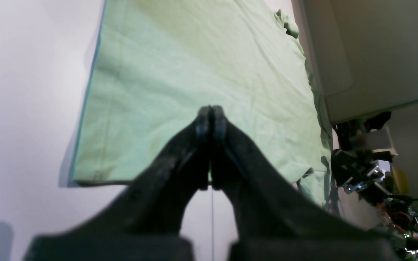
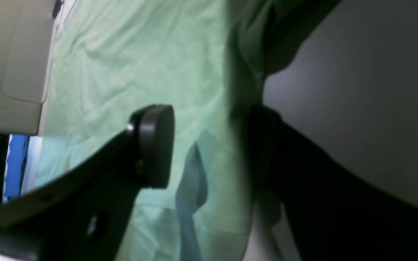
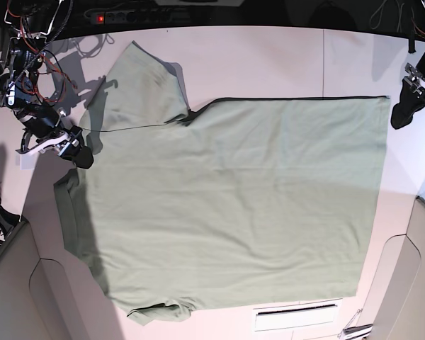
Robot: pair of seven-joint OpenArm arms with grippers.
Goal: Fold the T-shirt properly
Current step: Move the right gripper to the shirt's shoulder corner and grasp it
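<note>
Currently the T-shirt lies spread flat on the white table, filling most of the base view. Its collar end sits at that view's left and its straight hem at the right. One sleeve fans out toward the top left; the other is bunched at the bottom edge.

At the left of the base view, my right gripper sits at the shoulder edge of the shirt, just below the upper sleeve. Its wrist view shows my two fingers standing wide apart: one round pad hovers over the green cloth, and the other finger is at the cloth's edge where shirt meets table. I cannot tell whether that finger touches the fabric. Nothing is clamped between them.

At the far right of the base view, my left gripper sits over bare table just beside the hem's upper corner. In its wrist view, my left gripper fingers are pressed together with no cloth between them, tips pointing across the shirt's flat back panel. The hem's dark seam runs along the left side of that view.
</note>
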